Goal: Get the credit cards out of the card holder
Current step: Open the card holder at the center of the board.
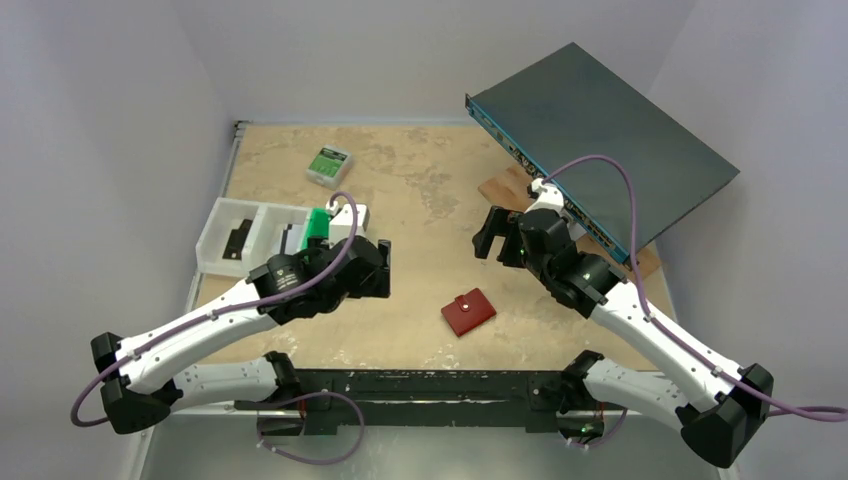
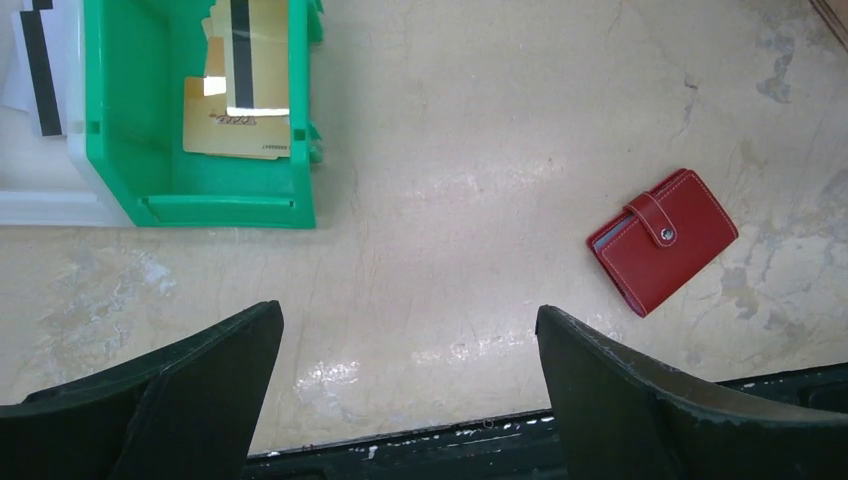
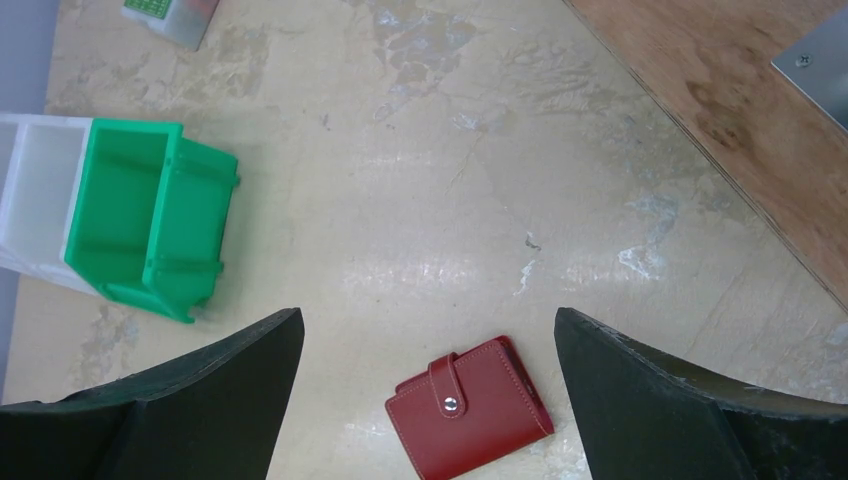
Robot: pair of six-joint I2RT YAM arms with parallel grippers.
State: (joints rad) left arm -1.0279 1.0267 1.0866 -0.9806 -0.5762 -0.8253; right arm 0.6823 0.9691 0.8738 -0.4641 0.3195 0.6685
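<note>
- The red card holder [image 1: 468, 312] lies shut with its snap tab fastened on the table [image 1: 420, 200], near the front edge and between the two arms.
- The green bin [image 2: 225, 210] holds gold magnetic-stripe cards [image 2: 235, 125]. The white tray [image 2: 30, 205] touching it holds another striped card [image 2: 40, 70].
- The left gripper [image 2: 408, 320] and right gripper [image 3: 428, 320] hang above the table, jaws spread wide, gripping nothing.

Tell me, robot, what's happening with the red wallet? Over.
Left gripper open, empty. Right gripper open, empty. Card holder snapped shut, flat on table, untouched. Nothing in the way.
</note>
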